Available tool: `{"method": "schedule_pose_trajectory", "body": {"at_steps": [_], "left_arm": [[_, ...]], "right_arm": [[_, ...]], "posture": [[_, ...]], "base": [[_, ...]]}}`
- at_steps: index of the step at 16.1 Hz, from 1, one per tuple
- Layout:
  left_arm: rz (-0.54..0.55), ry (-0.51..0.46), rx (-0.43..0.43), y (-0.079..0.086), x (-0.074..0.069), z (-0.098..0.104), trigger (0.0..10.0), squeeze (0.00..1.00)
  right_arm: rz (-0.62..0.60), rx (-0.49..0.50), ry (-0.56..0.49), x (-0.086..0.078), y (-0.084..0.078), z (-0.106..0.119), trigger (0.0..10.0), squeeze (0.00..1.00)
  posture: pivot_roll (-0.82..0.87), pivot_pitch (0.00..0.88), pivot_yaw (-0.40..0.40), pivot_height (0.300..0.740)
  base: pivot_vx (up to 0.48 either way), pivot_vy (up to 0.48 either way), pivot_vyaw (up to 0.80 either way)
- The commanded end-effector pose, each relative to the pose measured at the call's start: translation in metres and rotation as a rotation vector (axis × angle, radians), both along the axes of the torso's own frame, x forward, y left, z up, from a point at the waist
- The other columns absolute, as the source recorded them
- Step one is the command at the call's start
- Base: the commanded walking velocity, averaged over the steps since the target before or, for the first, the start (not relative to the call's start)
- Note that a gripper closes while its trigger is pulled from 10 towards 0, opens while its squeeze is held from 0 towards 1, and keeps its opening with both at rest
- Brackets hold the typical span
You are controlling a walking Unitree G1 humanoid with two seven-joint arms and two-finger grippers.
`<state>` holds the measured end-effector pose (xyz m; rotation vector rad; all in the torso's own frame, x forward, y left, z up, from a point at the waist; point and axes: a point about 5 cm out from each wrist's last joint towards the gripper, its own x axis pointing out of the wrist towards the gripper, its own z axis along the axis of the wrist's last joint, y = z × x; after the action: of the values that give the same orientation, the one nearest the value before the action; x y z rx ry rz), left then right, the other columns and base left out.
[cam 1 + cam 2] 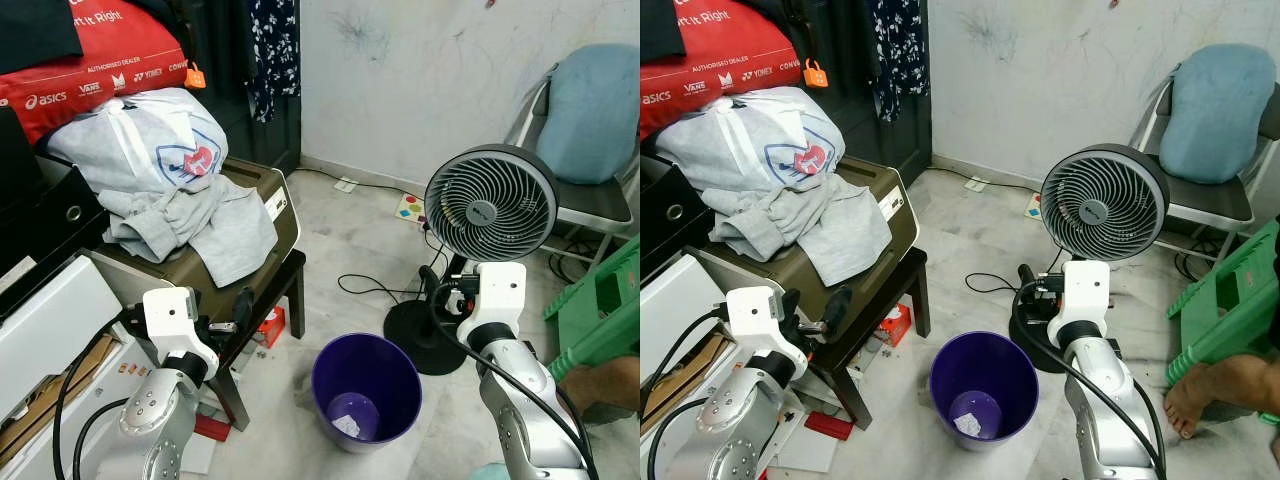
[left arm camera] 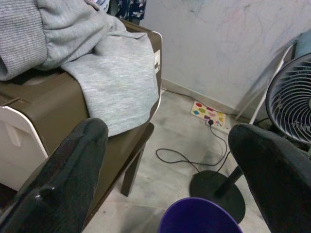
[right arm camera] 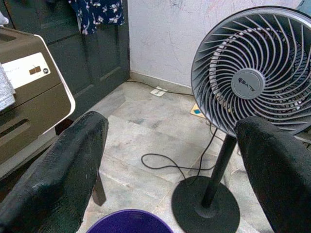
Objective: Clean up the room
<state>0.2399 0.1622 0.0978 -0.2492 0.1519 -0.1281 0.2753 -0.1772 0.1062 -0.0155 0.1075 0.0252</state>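
Observation:
A purple bin (image 1: 395,375) stands on the marble floor between my two arms, with a scrap of paper (image 1: 346,424) at its bottom. Grey clothes (image 1: 205,215) are draped over a brown printer (image 1: 262,180) that rests on a dark low table (image 1: 290,272) to my left. My left gripper (image 2: 167,138) is open and empty, raised beside the table's front edge, left of the bin. My right gripper (image 3: 170,128) is also open and empty, raised right of the bin, just in front of the standing fan (image 1: 490,203).
The fan's round base (image 1: 425,335) and its cable lie right behind the bin. A green plastic stool (image 1: 600,310) and a person's foot (image 1: 1215,385) are at the right. A chair with a blue cushion (image 1: 590,110) stands behind. A small red box (image 1: 270,325) sits under the table.

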Motion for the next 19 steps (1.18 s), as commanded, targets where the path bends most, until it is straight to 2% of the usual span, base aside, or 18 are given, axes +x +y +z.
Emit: {"method": "schedule_pose_trajectory", "body": {"at_steps": [1,5,11,19], "left_arm": [[-0.013,-0.021,0.016,-0.0011,0.0019,0.0064,10.0,0.00],[-0.021,-0.024,0.025,-0.0019,0.0032,0.0070,10.0,0.00],[-0.029,-0.026,0.036,-0.0017,0.0051,0.0067,10.0,0.00],[-0.028,-0.026,0.038,-0.0023,0.0065,0.0069,10.0,0.00]], "right_arm": [[0.007,-0.008,-0.014,0.0013,0.0019,0.0039,10.0,0.00],[0.015,-0.028,-0.015,0.0007,0.0026,0.0035,10.0,0.00],[0.024,-0.036,-0.014,0.0017,0.0052,0.0017,10.0,0.00],[0.007,0.012,0.005,0.0028,0.0031,-0.0008,10.0,0.00]], "posture": [[-0.12,0.000,-0.002,0.740],[-0.12,0.000,0.001,0.740],[-0.12,0.000,0.004,0.740],[-0.12,0.000,0.001,0.740]], "base": [[0.000,0.000,0.00],[0.000,0.000,0.00],[0.000,0.000,0.75],[0.000,0.000,-0.07]]}}
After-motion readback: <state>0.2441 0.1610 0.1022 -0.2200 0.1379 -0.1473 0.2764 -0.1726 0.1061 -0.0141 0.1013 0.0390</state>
